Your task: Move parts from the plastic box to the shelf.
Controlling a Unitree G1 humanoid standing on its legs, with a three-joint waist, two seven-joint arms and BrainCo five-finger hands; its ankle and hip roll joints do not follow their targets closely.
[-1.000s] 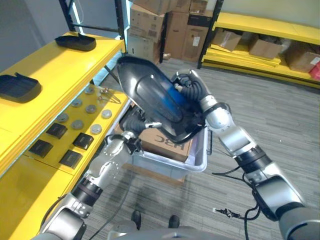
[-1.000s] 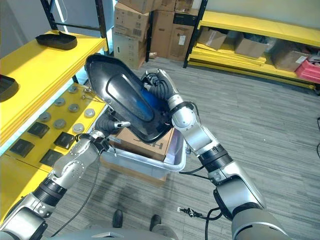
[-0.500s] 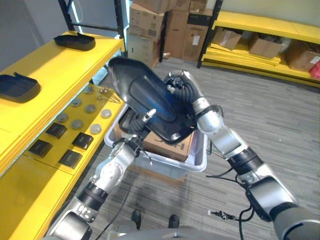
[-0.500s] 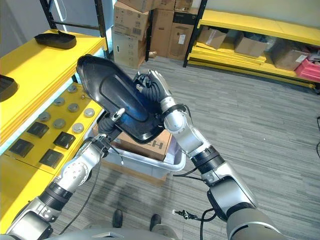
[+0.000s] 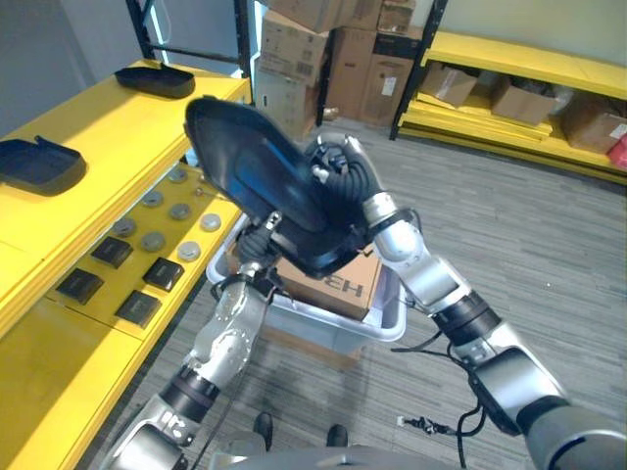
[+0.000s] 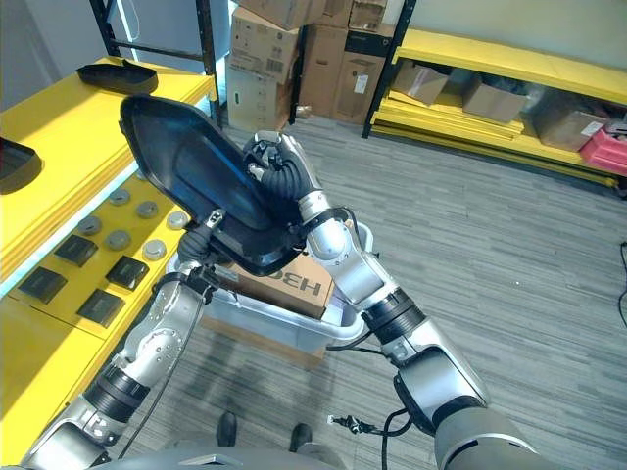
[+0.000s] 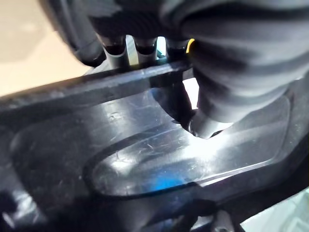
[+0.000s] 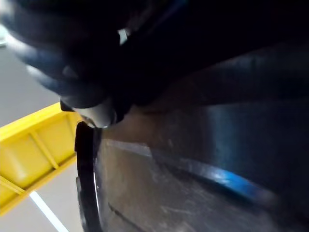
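A large black moulded plastic part (image 5: 250, 162) hangs tilted in the air above the grey plastic box (image 5: 384, 325), beside the yellow shelf (image 5: 103, 147). My left hand (image 6: 203, 239) grips its lower edge from underneath; in the left wrist view my fingers (image 7: 116, 48) hook over the rim and the thumb (image 7: 212, 116) presses on the part's face (image 7: 145, 164). Higher up on the side away from the shelf, my right hand (image 6: 279, 171) is curled round the part's edge. The part's glossy surface (image 8: 203, 183) shows close up in the right wrist view.
A cardboard box (image 5: 338, 284) lies in the plastic box. Two black parts (image 5: 39, 164) (image 5: 152, 80) rest on the shelf top; the lower shelf level (image 5: 59, 323) carries several grey discs (image 5: 152, 240) and black square pieces (image 5: 137, 308). Stacked cartons (image 5: 323, 59) and another yellow rack (image 5: 529, 78) stand behind.
Both hands have carried the black part slightly to the left, towards the yellow shelf. It now stands further clear of the plastic box.
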